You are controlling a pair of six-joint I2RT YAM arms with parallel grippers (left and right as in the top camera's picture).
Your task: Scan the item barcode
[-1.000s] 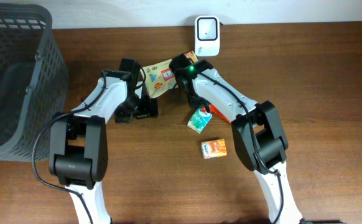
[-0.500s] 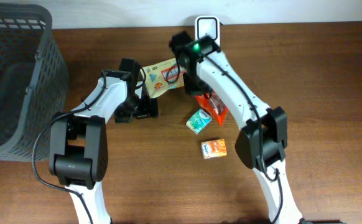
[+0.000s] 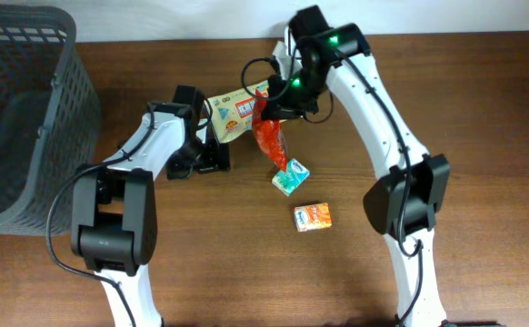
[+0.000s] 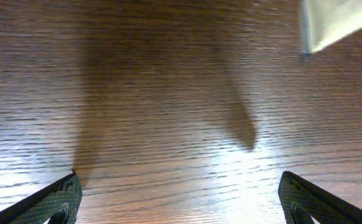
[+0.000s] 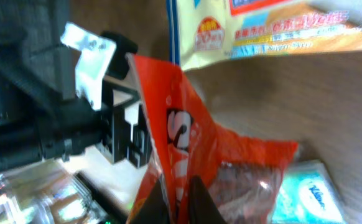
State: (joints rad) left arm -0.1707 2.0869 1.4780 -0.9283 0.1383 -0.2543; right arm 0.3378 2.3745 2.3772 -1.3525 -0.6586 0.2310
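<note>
- the right gripper [image 3: 270, 106] is clenched on the top edge of the red snack packet [image 3: 273, 142]. the packet hangs in the air over the far middle of the table [image 3: 483, 182], above the teal tissue pack [image 3: 290, 176].
- the left gripper [image 4: 184, 208] is spread wide and empty over bare wood, just near-side of the yellow bag [image 3: 232, 111].
- the packet dangles limp and creased, so i'd carry it slowly to stop it swinging or slipping from the pinch.
- no barcode shows on the faces in view. it probably needs turning until the code faces outward and flat, not folded into a crease.
- i'd hold it clear of the yellow bag just to its left.
</note>
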